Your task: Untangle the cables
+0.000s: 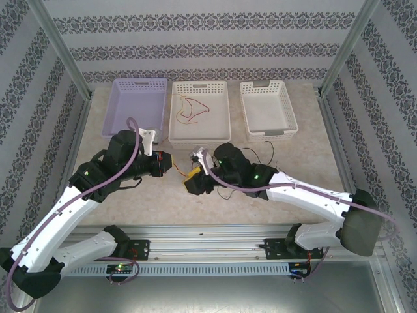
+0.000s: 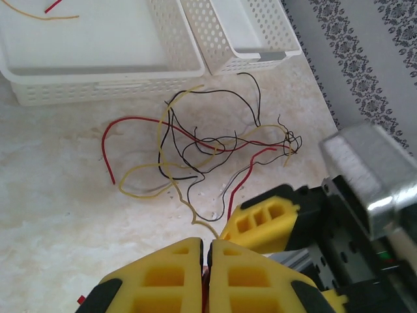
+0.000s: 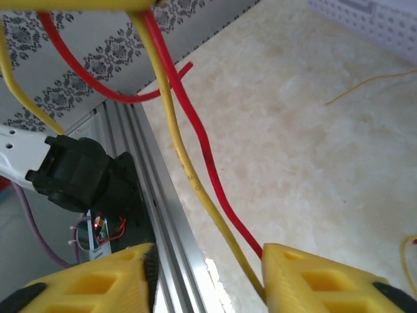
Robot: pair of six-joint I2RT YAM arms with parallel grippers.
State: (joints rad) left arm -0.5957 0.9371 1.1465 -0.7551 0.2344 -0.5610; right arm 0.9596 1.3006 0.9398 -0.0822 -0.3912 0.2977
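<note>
**A:** Item one, the cables (image 2: 215, 149)?

**B:** Red, yellow-tan and black, in one loose tangle on the table (image 1: 306, 176). It lies just near of the middle white basket (image 1: 199, 135) and the right white basket (image 1: 267, 104). The left wrist view lays the knot out strand by strand. The top view gives a black loop to the right of the right arm's wrist.

**A:** Left gripper (image 2: 206, 244)?

**B:** Fingers pressed together. A yellow-tan strand runs from the tangle to their seam, and a sliver of red sits in the seam. Entry: clamped on the cables.

**A:** Right gripper (image 3: 207, 254)?

**B:** Jaws apart, the gap far wider than any wire. Its wrist view has one red and one yellow-tan strand coming down from the top edge to meet the inner side of one finger (image 3: 326, 277). The other finger is clear of them. Entry: no pinch.

**A:** The two grippers together?

**B:** In the top view the tips are just beside each other, mid-table, near of the middle basket. The left wrist view puts a yellow finger of the right gripper just right of the left's tips.

**A:** Remainder?

**B:** Purple basket (image 1: 133, 107), far left. Loose strands (image 2: 53, 6), one red and one yellow-tan, lie inside the middle white basket, apart from the tangle.
</note>
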